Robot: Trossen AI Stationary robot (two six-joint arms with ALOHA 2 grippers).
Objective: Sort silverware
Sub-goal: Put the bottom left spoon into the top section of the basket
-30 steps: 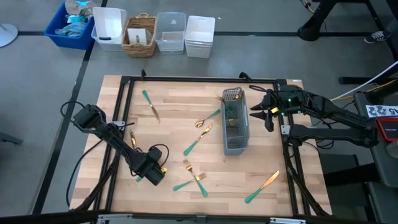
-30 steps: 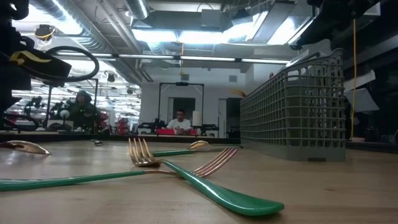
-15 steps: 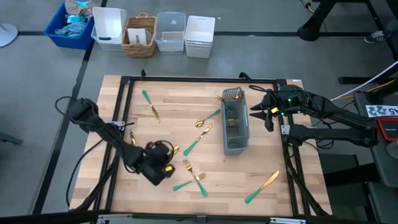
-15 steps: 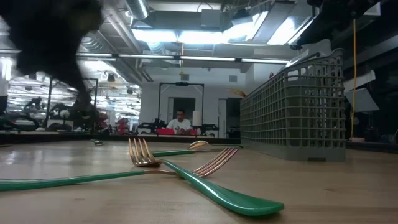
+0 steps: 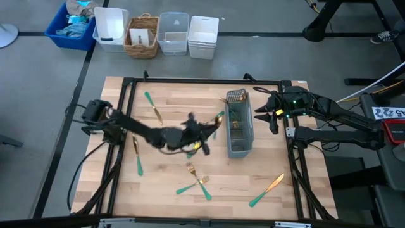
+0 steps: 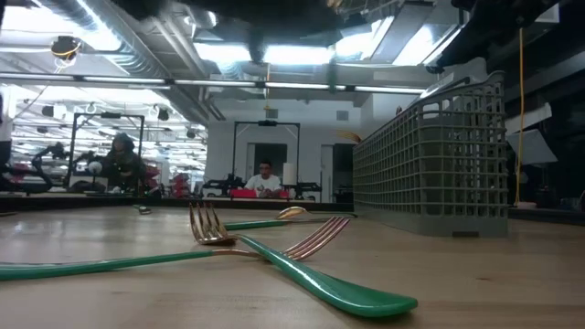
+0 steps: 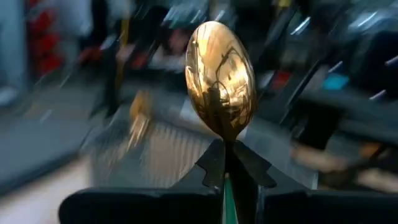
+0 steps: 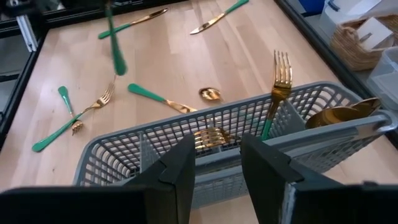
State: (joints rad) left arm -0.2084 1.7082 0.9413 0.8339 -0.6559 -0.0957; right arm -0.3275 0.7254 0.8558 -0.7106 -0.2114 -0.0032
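The spoon [image 7: 221, 81] is now riding above the bench's [image 5: 158, 183] middle, having left the seven o'clock corner where it was a second ago. It is standing bowl-up in the left pincer [image 5: 201, 130], which is clenching its green handle, long axis crosswise to the fingers. The basket [image 5: 239, 126] is sitting just toward three o'clock. The right pincer [image 5: 273, 117] is waiting released beside the basket.

The right gripper [image 8: 214, 171] hangs with fingers [image 8: 180, 171] parted just beside the grey mesh caddy [image 8: 155, 155]. An upright fork [image 8: 278, 87] stands inside. Beyond, two crossed forks [image 8: 78, 115] and a spoon [image 8: 171, 102] lie on the wooden surface [image 8: 186, 56].
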